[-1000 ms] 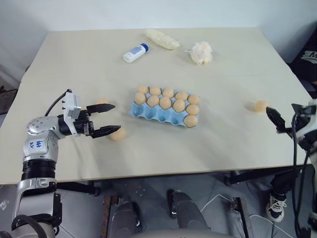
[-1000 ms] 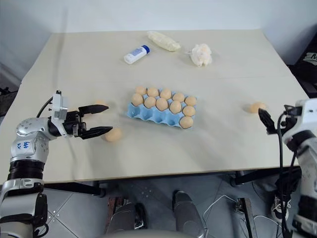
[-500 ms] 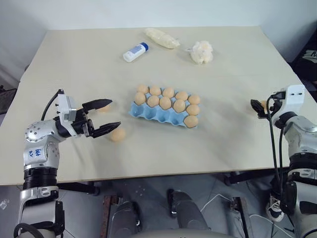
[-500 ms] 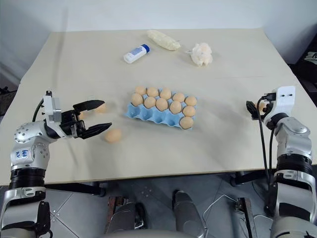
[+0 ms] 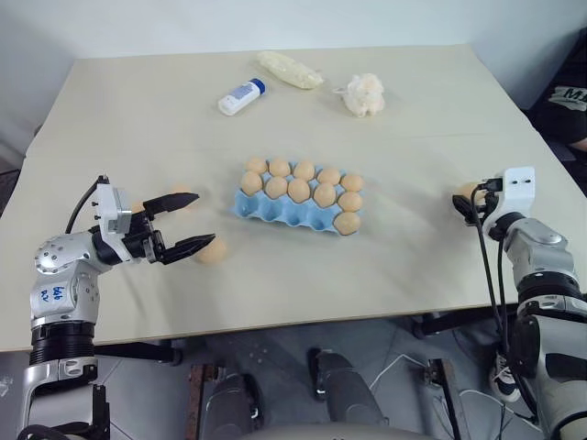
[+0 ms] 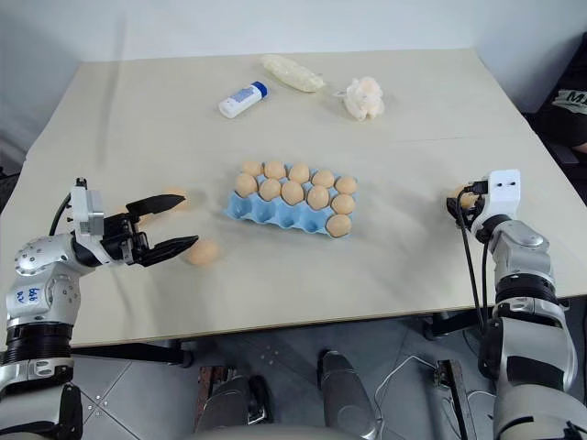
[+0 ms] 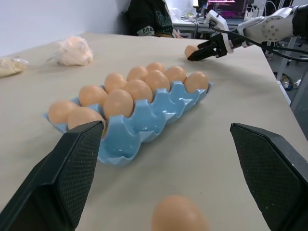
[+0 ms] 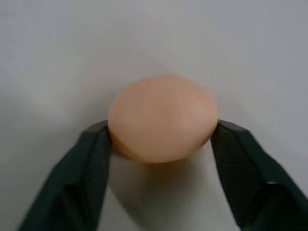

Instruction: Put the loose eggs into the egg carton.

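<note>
Reaching forward since a second ago, the right hand is now closing on a smooth tan-orange loose egg near the beige desk's right edge, well apart from the light blue moulded egg carton; brittle and slippery, it wants gentle pressure across its middle, while the left hand is hanging open beside another egg

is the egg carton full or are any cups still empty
Not full. The egg carton holds eggs in its far rows, but the blue cups along its near edge are empty in the left wrist view.
</note>
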Controlling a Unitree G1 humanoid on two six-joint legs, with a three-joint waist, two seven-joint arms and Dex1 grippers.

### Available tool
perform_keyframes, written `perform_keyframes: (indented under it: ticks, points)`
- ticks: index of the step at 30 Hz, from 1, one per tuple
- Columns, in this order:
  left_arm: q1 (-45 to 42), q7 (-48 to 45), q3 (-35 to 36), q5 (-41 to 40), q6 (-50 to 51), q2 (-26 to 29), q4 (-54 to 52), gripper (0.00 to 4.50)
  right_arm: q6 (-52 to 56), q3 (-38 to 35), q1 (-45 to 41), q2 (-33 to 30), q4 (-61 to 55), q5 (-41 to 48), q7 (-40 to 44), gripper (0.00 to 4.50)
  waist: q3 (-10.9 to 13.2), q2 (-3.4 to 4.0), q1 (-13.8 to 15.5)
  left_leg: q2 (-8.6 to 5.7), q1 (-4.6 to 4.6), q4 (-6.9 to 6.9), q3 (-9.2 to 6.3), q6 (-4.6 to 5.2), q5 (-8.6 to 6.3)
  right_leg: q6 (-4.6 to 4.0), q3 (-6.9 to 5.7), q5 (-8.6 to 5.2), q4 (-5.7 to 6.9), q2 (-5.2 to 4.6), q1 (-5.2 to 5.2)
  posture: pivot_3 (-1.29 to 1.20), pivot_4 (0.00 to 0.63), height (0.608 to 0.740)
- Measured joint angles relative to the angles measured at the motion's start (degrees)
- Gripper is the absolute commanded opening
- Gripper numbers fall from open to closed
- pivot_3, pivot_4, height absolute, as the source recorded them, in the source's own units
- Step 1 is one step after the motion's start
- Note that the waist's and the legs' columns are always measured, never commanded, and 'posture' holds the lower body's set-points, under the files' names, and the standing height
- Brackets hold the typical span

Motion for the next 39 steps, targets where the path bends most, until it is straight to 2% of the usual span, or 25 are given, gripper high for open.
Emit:
perform_keyframes:
  ticks: [4, 12, 19, 23, 26, 32, 39]
  points:
    - [0.34, -0.12, 0.38, -0.07, 0.00, 0.03, 0.00, 4.50, -0.27, 0.05, -0.65, 0.53, 0.16, -0.07, 0.00, 1.87, 0.00, 0.00, -0.66, -0.04, 0.00, -0.03, -0.03, 0.00, 0.02, 0.00, -0.02, 0.00, 0.00, -0.05, 0.00, 0.00, 0.150, 0.740]
    - [0.36, 0.36, 2.08, -0.55, -0.01, 0.04, -0.03, 4.50, 0.11, 0.04, -0.47, 0.97, -3.28, -0.12, 0.60, 1.64, 0.04, 0.07, -0.92, -0.09, 0.03, -0.30, -0.16, -0.06, 0.14, 0.01, 0.00, 0.00, -0.03, -0.08, -0.07, 0.00, 0.150, 0.740]
    - [1.31, 1.03, 3.49, -1.11, -0.01, 0.06, -0.58, 4.50, 10.17, 1.34, 7.05, 1.87, -30.94, 3.13, 4.38, 1.64, 0.06, 0.11, -0.63, -0.08, 0.02, -0.48, -0.55, -0.14, 0.17, 0.00, -0.11, 0.00, -0.01, -0.06, -0.11, 0.00, 0.150, 0.740]
    - [0.91, 3.03, 4.48, -1.79, -0.12, -0.46, -0.75, 4.50, 19.86, 4.23, 10.73, 3.41, -47.34, 6.50, 6.12, 1.64, 0.07, 0.11, -0.56, -0.09, 0.01, -0.46, -0.62, -0.13, 0.17, -0.01, -0.13, -0.01, -0.01, -0.09, -0.11, 0.00, 0.150, 0.740]
    - [-0.05, 5.03, 4.57, -1.93, -0.19, -0.92, -0.77, 4.50, 24.22, 6.99, 11.62, 4.32, -55.33, 8.34, 7.54, 1.64, 0.06, 0.11, -0.39, -0.15, 0.00, -0.47, -0.66, -0.11, 0.18, -0.01, -0.18, -0.01, -0.01, -0.13, -0.09, 0.00, 0.150, 0.740]
    - [-0.12, 7.61, 5.06, -2.11, -0.77, -1.34, -1.89, 4.50, 27.52, 11.41, 10.51, 7.41, -59.53, 9.61, 9.63, 1.64, 0.06, 0.10, -0.36, -0.18, -0.08, -0.52, -0.68, -0.06, 0.19, -0.01, -0.22, -0.01, -0.08, -0.15, -0.12, 0.00, 0.150, 0.740]
    - [-0.14, 8.02, 5.20, -2.31, -1.45, -1.32, -1.92, 4.50, 24.47, 15.60, 7.28, 9.30, -54.04, 7.68, 12.63, 1.64, 0.06, 0.10, -0.09, -0.19, -0.13, -0.53, -0.74, -0.06, 0.19, -0.01, -0.32, -0.01, -0.15, -0.14, -0.11, 0.00, 0.150, 0.740]
